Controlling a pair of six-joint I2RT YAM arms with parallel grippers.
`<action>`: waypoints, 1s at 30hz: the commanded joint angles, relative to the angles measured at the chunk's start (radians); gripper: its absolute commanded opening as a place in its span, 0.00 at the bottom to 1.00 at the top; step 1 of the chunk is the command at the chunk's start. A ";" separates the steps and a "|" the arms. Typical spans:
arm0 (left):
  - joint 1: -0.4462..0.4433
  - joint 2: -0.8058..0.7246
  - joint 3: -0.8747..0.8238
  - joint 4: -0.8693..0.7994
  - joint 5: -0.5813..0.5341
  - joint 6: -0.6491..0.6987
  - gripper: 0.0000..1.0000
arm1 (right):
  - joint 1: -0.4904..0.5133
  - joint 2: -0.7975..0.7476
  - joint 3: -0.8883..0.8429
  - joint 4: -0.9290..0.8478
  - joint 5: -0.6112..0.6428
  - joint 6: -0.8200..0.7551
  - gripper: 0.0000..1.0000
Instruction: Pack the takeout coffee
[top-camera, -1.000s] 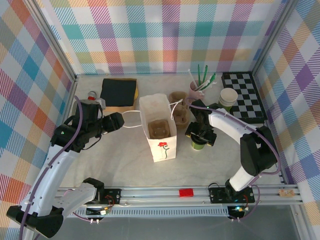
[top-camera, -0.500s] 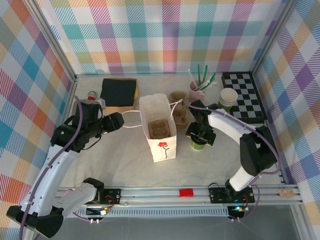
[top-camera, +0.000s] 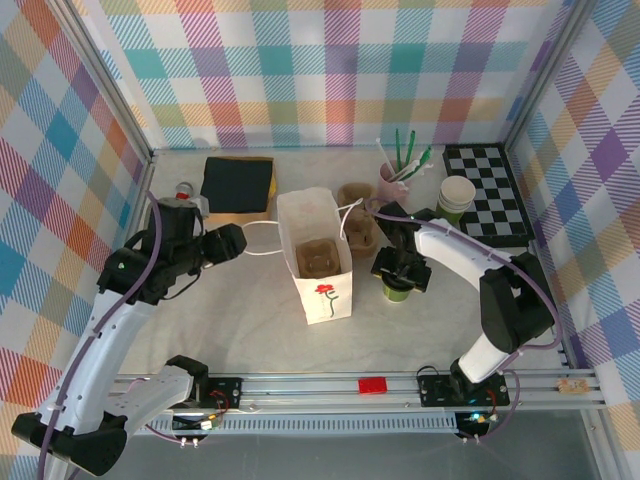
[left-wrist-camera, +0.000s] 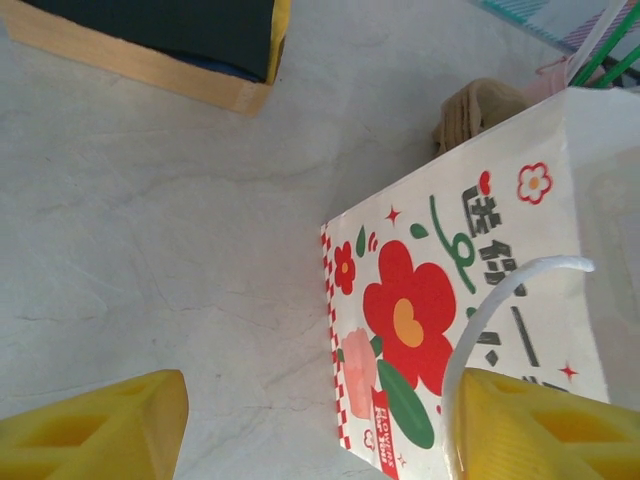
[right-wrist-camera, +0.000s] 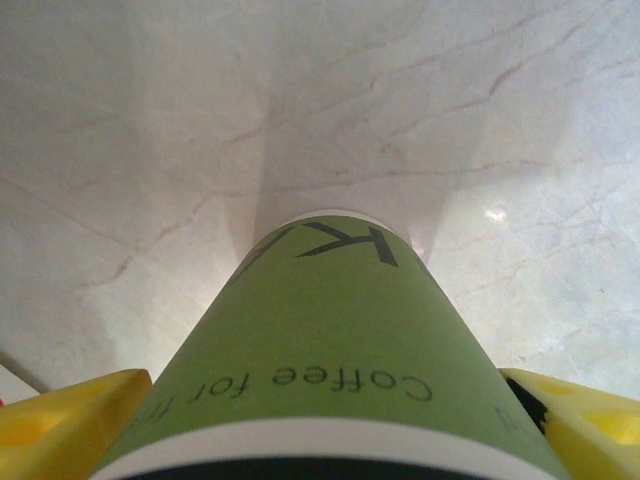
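Note:
The takeout coffee (top-camera: 397, 290), a green cup with a black lid, stands on the table just right of the white paper bag (top-camera: 318, 262). My right gripper (top-camera: 400, 270) reaches down over it. In the right wrist view the green cup (right-wrist-camera: 320, 340) fills the space between the yellow fingers (right-wrist-camera: 70, 420), which press against both its sides. My left gripper (top-camera: 232, 243) hovers left of the bag, open, at the white handle loop (top-camera: 262, 240). In the left wrist view the flowered bag side (left-wrist-camera: 470, 260) shows, and the handle (left-wrist-camera: 455, 360) runs beside the right finger (left-wrist-camera: 540, 430).
A brown cardboard carrier (top-camera: 318, 257) sits inside the bag. Behind stand another carrier (top-camera: 358, 215), a pink cup of stirrers (top-camera: 392, 180), stacked paper cups (top-camera: 457, 195) and a checkerboard (top-camera: 488, 195). A black pad on a wooden board (top-camera: 238, 185) lies back left.
The right jaws have drawn in a little around the cup. The left arm has barely shifted.

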 joint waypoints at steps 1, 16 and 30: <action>-0.004 0.006 0.073 -0.047 -0.031 0.042 0.70 | 0.012 -0.066 0.033 -0.100 0.012 -0.071 0.65; -0.004 0.312 0.462 -0.097 -0.045 0.234 0.71 | 0.032 -0.262 0.388 -0.453 -0.077 -0.398 0.57; -0.004 0.701 0.804 -0.210 0.074 0.374 0.74 | 0.158 -0.307 0.599 -0.617 -0.191 -0.551 0.55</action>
